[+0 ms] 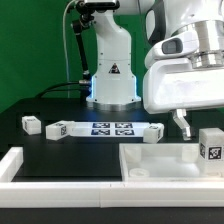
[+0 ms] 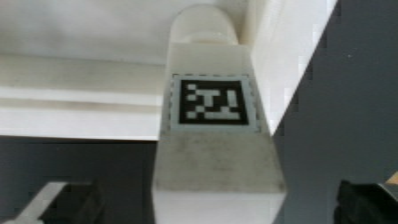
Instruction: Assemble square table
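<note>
The square table's white panel (image 1: 160,160) with its raised rim lies at the front of the exterior view's right. One chunky white leg (image 1: 210,148) with a black-and-white tag stands upright at the panel's right end. My gripper (image 1: 192,124) hangs just above and beside that leg, with one silvery finger (image 1: 182,122) showing. In the wrist view the tagged leg (image 2: 217,120) runs down the middle between my gripper's (image 2: 210,206) fingers (image 2: 54,203). A gap shows on each side of the leg, so the gripper is open and not pressing on it.
Three loose white legs (image 1: 30,124) (image 1: 57,129) (image 1: 150,132) lie on the black table around the marker board (image 1: 108,128). Long white border bars (image 1: 60,180) run along the front and left. The robot base (image 1: 110,70) stands behind.
</note>
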`<action>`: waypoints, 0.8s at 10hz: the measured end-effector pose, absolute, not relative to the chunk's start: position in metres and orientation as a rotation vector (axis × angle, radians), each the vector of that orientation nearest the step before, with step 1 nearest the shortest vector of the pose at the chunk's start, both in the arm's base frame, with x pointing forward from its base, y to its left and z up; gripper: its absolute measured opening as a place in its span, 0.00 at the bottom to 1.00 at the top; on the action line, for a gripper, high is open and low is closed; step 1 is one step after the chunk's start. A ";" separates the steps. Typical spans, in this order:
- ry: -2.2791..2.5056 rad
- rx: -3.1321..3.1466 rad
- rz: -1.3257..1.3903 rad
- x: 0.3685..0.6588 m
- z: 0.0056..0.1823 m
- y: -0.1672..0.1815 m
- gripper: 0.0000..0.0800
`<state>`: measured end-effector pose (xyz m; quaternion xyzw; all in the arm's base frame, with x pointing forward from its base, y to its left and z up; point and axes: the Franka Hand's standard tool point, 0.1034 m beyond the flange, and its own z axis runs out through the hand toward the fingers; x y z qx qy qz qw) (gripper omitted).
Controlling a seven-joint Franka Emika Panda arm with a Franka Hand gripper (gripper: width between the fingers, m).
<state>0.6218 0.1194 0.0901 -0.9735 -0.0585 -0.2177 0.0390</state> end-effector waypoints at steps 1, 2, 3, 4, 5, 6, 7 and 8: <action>-0.143 -3.012 -0.554 0.617 0.088 0.119 0.81; -0.078 -3.040 -0.430 0.617 0.090 0.121 0.81; -0.068 -3.044 -0.433 0.622 0.089 0.119 0.81; -0.066 -3.062 -0.363 0.618 0.082 0.114 0.81; -0.067 -3.084 -0.209 0.615 0.083 0.111 0.81; -0.064 -3.090 -0.142 0.620 0.086 0.110 0.81; -0.059 -3.098 -0.026 0.621 0.085 0.109 0.81; -0.052 -3.097 -0.007 0.628 0.085 0.111 0.81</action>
